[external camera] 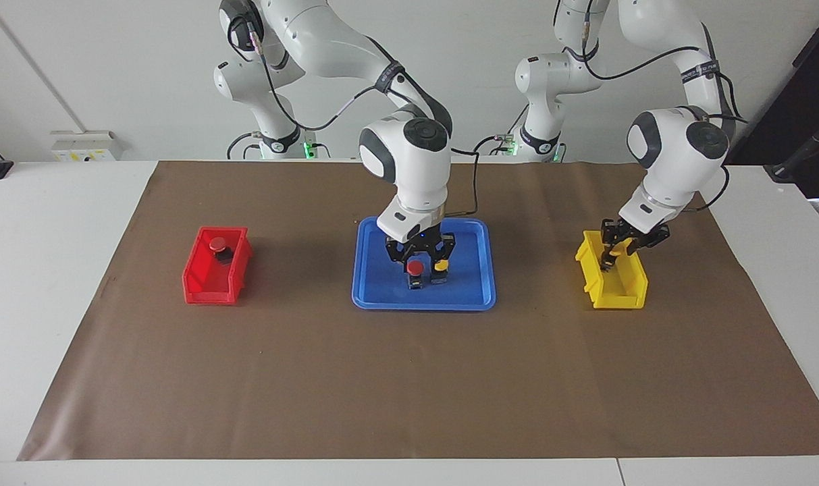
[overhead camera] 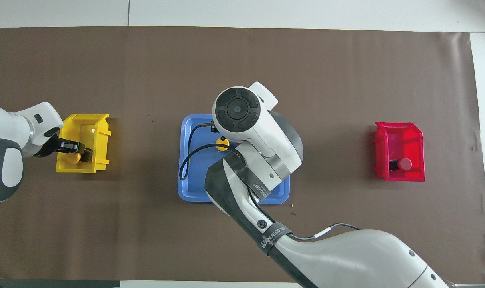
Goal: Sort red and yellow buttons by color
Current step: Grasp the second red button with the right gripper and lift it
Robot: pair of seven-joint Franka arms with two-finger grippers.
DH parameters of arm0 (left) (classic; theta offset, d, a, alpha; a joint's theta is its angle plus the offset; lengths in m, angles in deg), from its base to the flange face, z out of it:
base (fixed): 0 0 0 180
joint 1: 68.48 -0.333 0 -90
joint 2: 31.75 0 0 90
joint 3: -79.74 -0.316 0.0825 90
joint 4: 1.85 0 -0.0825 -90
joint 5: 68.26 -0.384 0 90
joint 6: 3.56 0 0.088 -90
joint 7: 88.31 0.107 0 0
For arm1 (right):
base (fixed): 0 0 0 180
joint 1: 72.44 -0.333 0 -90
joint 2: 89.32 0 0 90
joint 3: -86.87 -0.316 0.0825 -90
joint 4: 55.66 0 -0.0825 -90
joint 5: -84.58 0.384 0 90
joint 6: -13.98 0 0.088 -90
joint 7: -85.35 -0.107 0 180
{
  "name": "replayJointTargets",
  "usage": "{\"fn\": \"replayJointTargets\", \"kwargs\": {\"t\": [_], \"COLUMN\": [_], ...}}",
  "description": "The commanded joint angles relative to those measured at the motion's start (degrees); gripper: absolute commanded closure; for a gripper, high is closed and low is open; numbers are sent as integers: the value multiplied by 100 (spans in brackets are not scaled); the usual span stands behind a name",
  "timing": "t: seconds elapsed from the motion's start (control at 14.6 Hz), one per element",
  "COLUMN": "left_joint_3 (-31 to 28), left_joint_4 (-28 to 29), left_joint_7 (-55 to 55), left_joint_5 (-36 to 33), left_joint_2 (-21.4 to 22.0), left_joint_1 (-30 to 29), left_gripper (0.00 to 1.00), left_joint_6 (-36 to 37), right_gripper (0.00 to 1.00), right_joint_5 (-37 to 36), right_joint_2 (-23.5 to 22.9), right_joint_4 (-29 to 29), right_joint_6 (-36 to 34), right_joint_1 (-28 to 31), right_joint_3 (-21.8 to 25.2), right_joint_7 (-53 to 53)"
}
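Listing stock, red and yellow buttons first: one red button (external camera: 415, 268) and one yellow button (external camera: 440, 265) stand upright and just beside each other in the blue tray (external camera: 375, 297) at the middle of the counter (external camera: 44, 270). A second red button (external camera: 217, 244) already lies in the red bin (external camera: 203, 283) toward the right arm's end. A second yellow button (overhead camera: 71, 157) shows at the yellow bin (external camera: 618, 297) toward the left arm's end, right at the left tool (external camera: 617, 243). That tool is about half spread, but I cannot tell whether it is pinching the button or has let go. The right tool (external camera: 419, 255) hangs low over the pair in the tray, roughly above the red one. Its arm hides the spot from overhead, and though the tool is partly spread, I cannot tell whether it touches a cap. Handling, as I judge it: each item is small, light and rigid, a blocky black base under a smooth domed cap. The dome would likely slip, so I would take hold across the flat sides of the base, below the cap. With the neighbour so near, one side has little room and a nudge could tip either button. Half the sort looks done. All bins and the tray rest on the brown mat (external camera: 409, 391).
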Motion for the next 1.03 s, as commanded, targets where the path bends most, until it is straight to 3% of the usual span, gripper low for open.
{"fn": "replayJointTargets", "kwargs": {"t": [0.0, 0.14, 0.21, 0.48, 0.62, 0.75, 0.96], "left_joint_3": [18, 36, 53, 71, 71, 79, 79], "left_joint_4": [-9, -517, -964, -2696, -3251, -3368, -2826], "left_joint_7": [17, 43, 60, 60, 25, -18, -36], "left_joint_5": [-80, -89, -89, -185, -195, -195, -186], "left_joint_2": [141, 158, 158, 123, 123, 9, 166], "left_joint_1": [13, 48, 57, 196, 311, 504, 505], "left_gripper": [23, 3, 0, 0, 0, 0, 0], "left_joint_6": [-39, 476, 932, 2638, 3184, 3240, 2574], "right_gripper": [39, 39, 39, 39, 39, 39, 39], "right_joint_5": [-97, -88, -88, -88, -79, -79, -79], "right_joint_2": [209, 280, 306, 324, 350, 394, 394], "right_joint_4": [-413, -659, -721, -782, -940, -1090, -1134], "right_joint_6": [181, 382, 462, 480, 663, 831, 849], "right_joint_1": [8, -1, -1, -1, -1, -9, -9], "right_joint_3": [1, 1, 1, -8, -8, -8, -8], "right_joint_7": [-93, -102, -102, -102, -102, -102, -111]}}
